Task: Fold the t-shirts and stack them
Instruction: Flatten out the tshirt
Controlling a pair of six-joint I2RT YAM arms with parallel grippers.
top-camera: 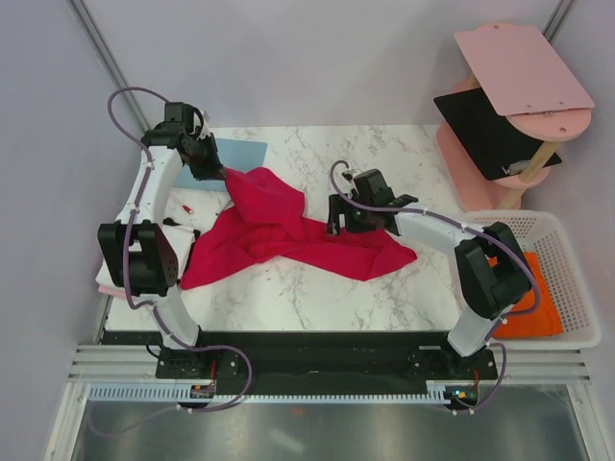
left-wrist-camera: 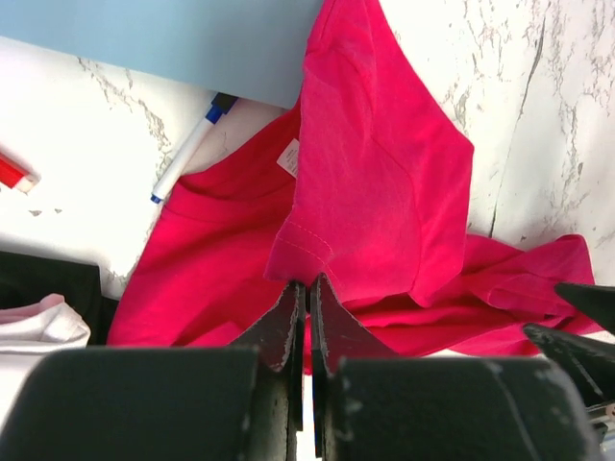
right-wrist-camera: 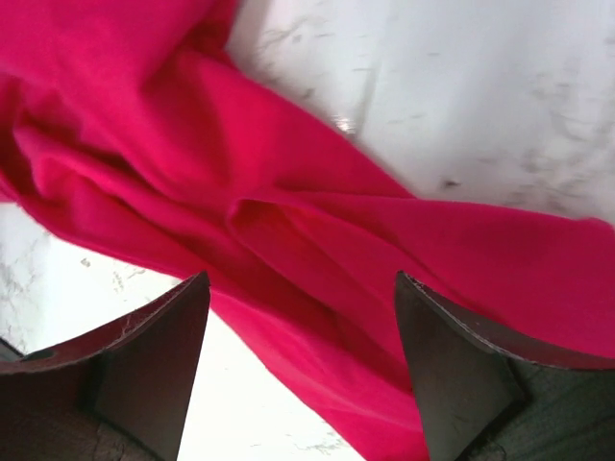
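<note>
A crimson red t-shirt (top-camera: 288,230) lies crumpled across the middle of the marble table (top-camera: 317,298). My left gripper (top-camera: 221,173) is shut on a sleeve hem of it at the far left and holds that part lifted; in the left wrist view (left-wrist-camera: 307,280) the jaws pinch the hem of the shirt (left-wrist-camera: 384,173). My right gripper (top-camera: 334,224) is open and empty just above the shirt's middle folds, the cloth (right-wrist-camera: 288,221) lying under its spread jaws (right-wrist-camera: 301,279). An orange t-shirt (top-camera: 533,298) lies in the white basket (top-camera: 577,279). A pale pink and white cloth (left-wrist-camera: 34,322) lies at the left.
A light-blue board (top-camera: 242,152) lies at the far left, also in the left wrist view (left-wrist-camera: 173,38). A marker pen (left-wrist-camera: 187,149) and a small red item (left-wrist-camera: 12,173) lie near it. Pink and black panels (top-camera: 509,96) stand on a rack at the far right.
</note>
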